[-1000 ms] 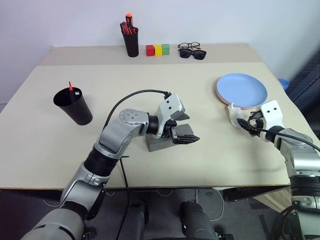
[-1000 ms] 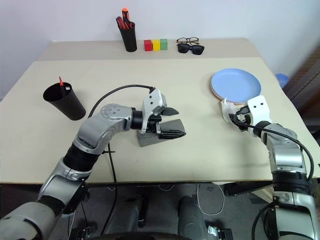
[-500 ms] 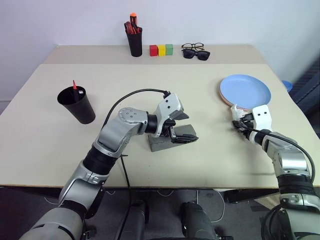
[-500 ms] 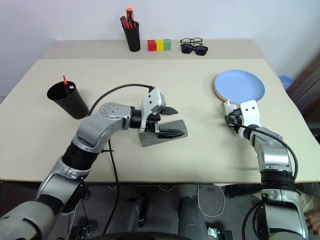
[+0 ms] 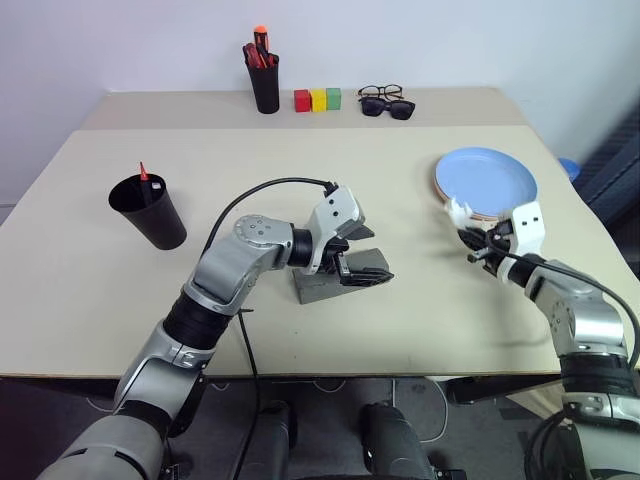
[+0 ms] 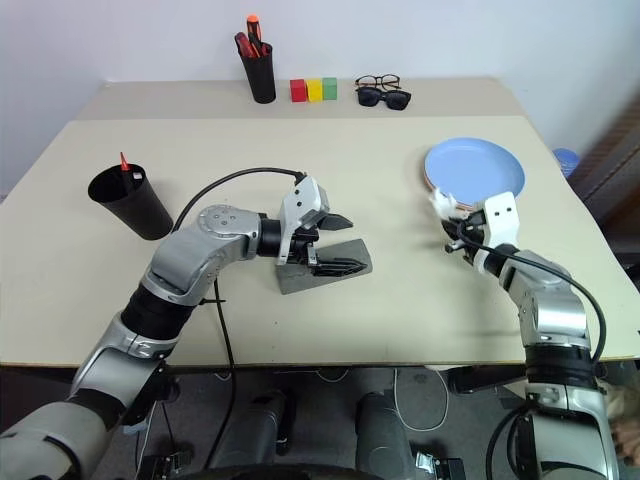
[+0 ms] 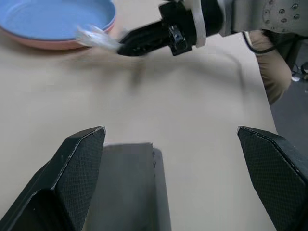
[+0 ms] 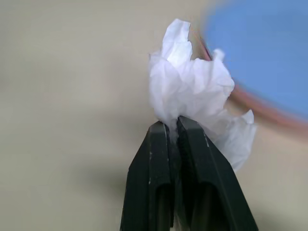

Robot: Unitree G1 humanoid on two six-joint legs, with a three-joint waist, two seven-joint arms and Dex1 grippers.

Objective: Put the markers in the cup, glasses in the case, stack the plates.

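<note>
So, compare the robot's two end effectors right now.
The left end effector stands wide open over the grey case, holding nothing. The right end effector is shut on a crumpled white tissue beside the stacked plates. Both have two black fingers, but only the right one hangs just above the table.

Along the table's [image 5: 300,390] far edge stand a black pen holder [image 5: 265,88] full of red and orange markers [image 5: 258,50], three blocks [image 5: 316,99] in red, yellow and green, and a pair of clear glasses just behind a pair of dark sunglasses. A crumpled white tissue [image 8: 192,91] is held in the right gripper.
</note>
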